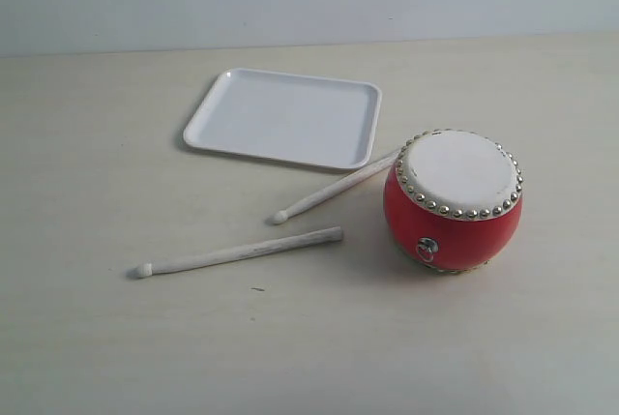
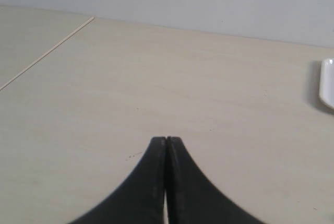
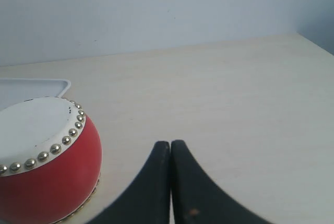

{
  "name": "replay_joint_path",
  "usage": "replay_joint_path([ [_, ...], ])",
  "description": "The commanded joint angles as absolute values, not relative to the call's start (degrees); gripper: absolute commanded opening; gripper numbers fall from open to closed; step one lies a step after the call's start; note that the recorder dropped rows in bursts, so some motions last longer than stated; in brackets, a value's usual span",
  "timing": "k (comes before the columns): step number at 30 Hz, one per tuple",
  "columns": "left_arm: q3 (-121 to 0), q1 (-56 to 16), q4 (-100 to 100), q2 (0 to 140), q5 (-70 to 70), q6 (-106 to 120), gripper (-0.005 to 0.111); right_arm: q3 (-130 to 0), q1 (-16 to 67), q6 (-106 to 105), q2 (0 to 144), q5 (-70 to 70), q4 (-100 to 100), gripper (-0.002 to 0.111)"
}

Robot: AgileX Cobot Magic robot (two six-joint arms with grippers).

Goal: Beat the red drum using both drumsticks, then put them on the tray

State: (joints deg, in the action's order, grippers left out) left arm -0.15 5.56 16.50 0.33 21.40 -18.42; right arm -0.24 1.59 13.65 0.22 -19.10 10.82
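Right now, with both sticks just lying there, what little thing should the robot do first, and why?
Probably open both end effectors. The left end effector and right end effector are shut on nothing, while the nearer drumstick and farther drumstick lie untouched on the table, so neither can be gripped to beat the red drum until the jaws part.

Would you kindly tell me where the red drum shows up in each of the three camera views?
Exterior view: the red drum stands right of centre, just below-right of the tray.
Left wrist view: not in it; only the tray's edge shows.
Right wrist view: close beside the shut right hand, red drum before the tray.
Shared landmark: the tray.
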Motion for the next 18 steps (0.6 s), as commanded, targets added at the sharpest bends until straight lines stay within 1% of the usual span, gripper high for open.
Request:
replay_joint_path([
  [1,0.0,5.7,16.3,0.0,21.3,-18.2,0.000,0.0,1.4,13.6,0.0,-18.4,10.7,0.000],
  [10,0.0,5.7,16.3,0.0,21.3,-18.2,0.000,0.0,1.4,13.6,0.0,-18.4,10.7,0.000],
  [12,0.0,5.7,16.3,0.0,21.3,-18.2,0.000,0.0,1.4,12.7,0.0,-17.6,13.9,0.000],
  [15,0.0,5.7,16.3,0.0,21.3,-18.2,0.000,0.0,1.4,11.7,0.0,-11.2,29.6,0.000],
  [16,0.0,5.7,16.3,0.0,21.3,-18.2,0.000,0.0,1.4,12.3,0.0,-8.7,30.7,0.000],
  [18,0.0,5.7,16.3,0.0,21.3,-18.2,0.000,0.0,1.4,16.1,0.0,-4.7,24.2,0.000],
])
